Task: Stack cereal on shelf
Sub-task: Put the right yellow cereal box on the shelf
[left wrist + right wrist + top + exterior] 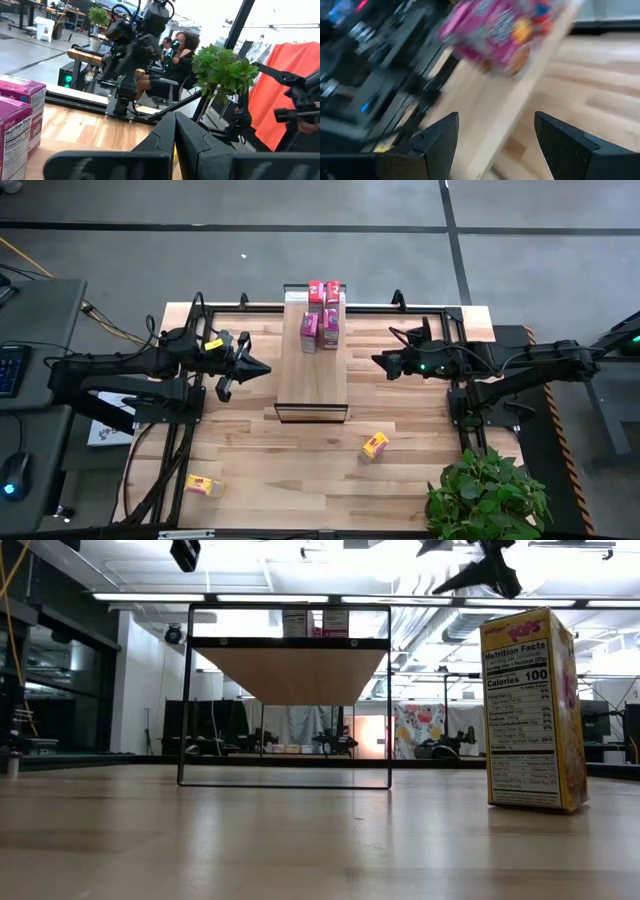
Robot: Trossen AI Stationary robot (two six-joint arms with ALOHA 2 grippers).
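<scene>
Fingers on the right gripper (pixel 378 362) are spread wide with nothing between them, hanging right of centre in the high view, just off the right edge of the tall narrow shelf with the light wood-grain top and dark frame (pixel 312 375). In the right wrist view those two dark fingers (pixel 437 140) frame a blurry magenta-pink box (pixel 502 30) sitting on the shelf's pale panel. Left gripper (pixel 262 368) is pinched fully together, empty, pointing at the shelf's left edge from left of centre, close but not touching. On the shelf top, toward the upper middle of the high view, four small cardboard cereal boxes cluster together: two red ones (pixel 323 291) at the back edge and two magenta-pink ones (pixel 320 325) just in front of them. One small yellow cardboard cereal box (pixel 374 446) stands on the plank tabletop (pixel 260 470) in the lower middle, a bit right of the shelf, and it's the big yellow box at the right of the low view. Second yellow box (pixel 203 485) lies at the lower left, near the table's edge. Leafy green potted plant (pixel 488 495) fills the lower right corner. Left wrist view also catches seated people (pixel 177 65) in the room behind.
</scene>
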